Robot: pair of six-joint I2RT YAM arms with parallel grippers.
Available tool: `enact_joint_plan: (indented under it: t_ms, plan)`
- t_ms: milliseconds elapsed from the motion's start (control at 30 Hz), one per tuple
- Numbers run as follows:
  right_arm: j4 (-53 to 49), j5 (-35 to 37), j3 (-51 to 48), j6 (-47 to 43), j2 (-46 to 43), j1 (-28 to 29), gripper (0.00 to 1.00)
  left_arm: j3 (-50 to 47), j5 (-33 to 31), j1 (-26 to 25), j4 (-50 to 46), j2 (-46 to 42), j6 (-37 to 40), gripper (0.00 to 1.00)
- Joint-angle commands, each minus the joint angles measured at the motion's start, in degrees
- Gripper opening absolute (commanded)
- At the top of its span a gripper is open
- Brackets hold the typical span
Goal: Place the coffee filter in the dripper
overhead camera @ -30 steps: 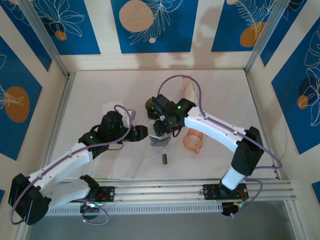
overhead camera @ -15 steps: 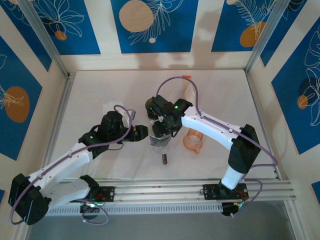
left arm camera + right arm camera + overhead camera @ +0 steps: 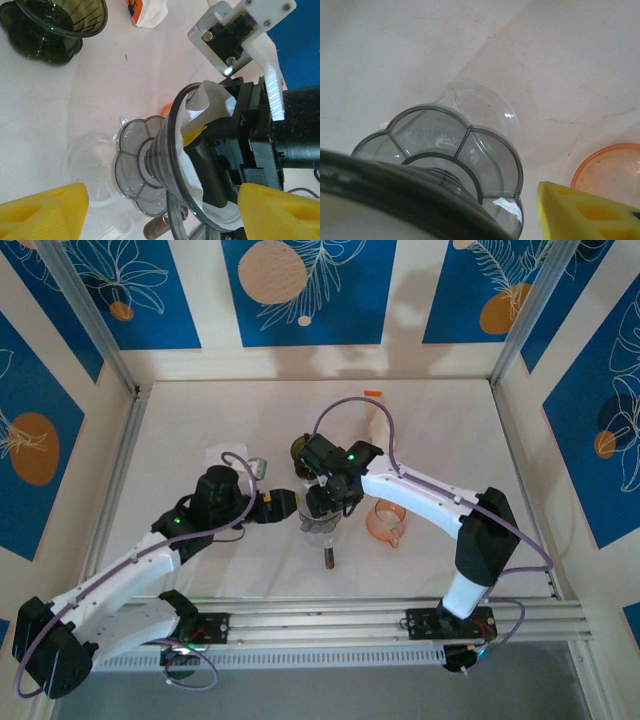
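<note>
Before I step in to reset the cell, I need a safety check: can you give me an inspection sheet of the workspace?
Surface: white table, faintly marked.
Job's things: clear dripper with the white coffee filter inside it.
Clutter: dark dripper, orange cup, filter packet.
Grippers: left gripper open beside the clear dripper; right gripper reaching into the filter, grip unclear.
Cables: purple cables looped above both arms.
Surroundings: blue patterned panels, metal frame posts.
</note>
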Motion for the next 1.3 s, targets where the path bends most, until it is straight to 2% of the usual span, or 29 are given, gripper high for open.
enact_joint_plan:
  t_ms: [0,233,367,833,1267]
  plan:
    - [0.31,0.57,-1.24,1.03,0.69,0.16,0.61,-0.46,0.69,-0.61,1.93,0.15,-0.43,0.79]
    - [0.38,0.77,-1.25,1.14,0.72,0.33,0.61,-0.88,1.80,-0.61,3.23,2.16,-0.74,0.86]
    - [0.21,0.84,-1.18,1.27,0.56,0.32,0.61,-0.58,2.10,-0.61,2.92,2.96,-0.59,0.87]
    - [-0.50,2.14,0.19,1.75,-2.65,0.50,0.61,-0.30,-0.63,-0.61,-0.75,2.65,-0.61,0.70]
    - [-3.29,5.31,1.65,3.27,-8.79,1.19,0.61,-0.59,-1.24,-0.65,-1.29,2.00,-0.87,0.68]
